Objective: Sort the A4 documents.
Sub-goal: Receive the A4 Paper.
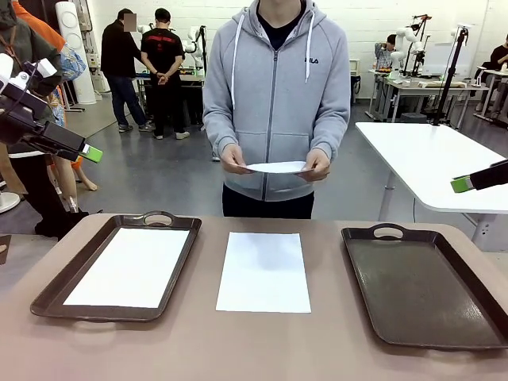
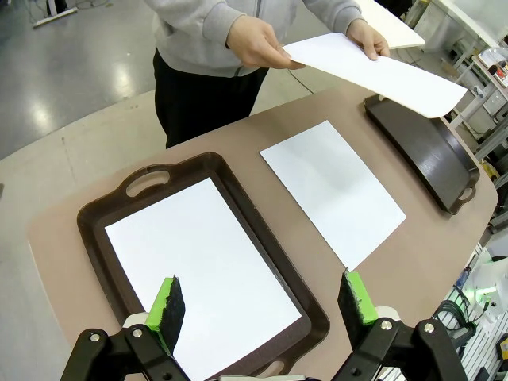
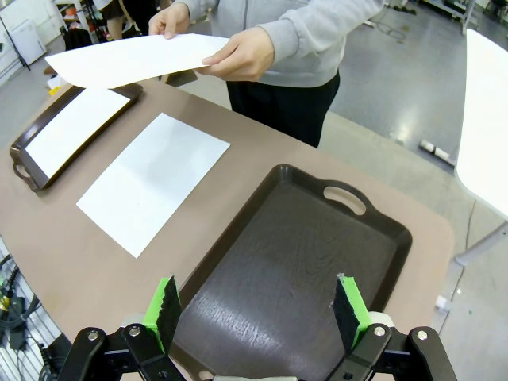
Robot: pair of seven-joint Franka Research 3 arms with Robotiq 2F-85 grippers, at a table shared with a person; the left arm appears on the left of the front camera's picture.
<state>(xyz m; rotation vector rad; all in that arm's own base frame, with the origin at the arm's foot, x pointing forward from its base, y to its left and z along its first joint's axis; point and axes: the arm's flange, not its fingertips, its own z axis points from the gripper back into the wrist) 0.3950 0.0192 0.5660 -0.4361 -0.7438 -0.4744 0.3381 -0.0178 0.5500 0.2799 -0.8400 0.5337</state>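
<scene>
One white A4 sheet [image 1: 264, 271] lies flat on the table between two dark brown trays. A second sheet [image 1: 131, 266] rests inside the left tray [image 1: 49, 295]. The person at the far side holds a third sheet [image 1: 276, 167] level in both hands above the table. The right tray [image 1: 421, 290] holds nothing. My left gripper [image 2: 262, 303] hovers open high above the left tray's sheet [image 2: 198, 274]. My right gripper [image 3: 259, 308] hangs open over the right tray [image 3: 294, 270]. In the front view the left fingertips [image 1: 91, 153] and right fingertips [image 1: 462, 184] sit at the picture's edges.
The brown table [image 1: 238, 349] has rounded corners and bare room along its near edge. A white table [image 1: 432, 155] stands behind on the right. Other people stand far back in the room.
</scene>
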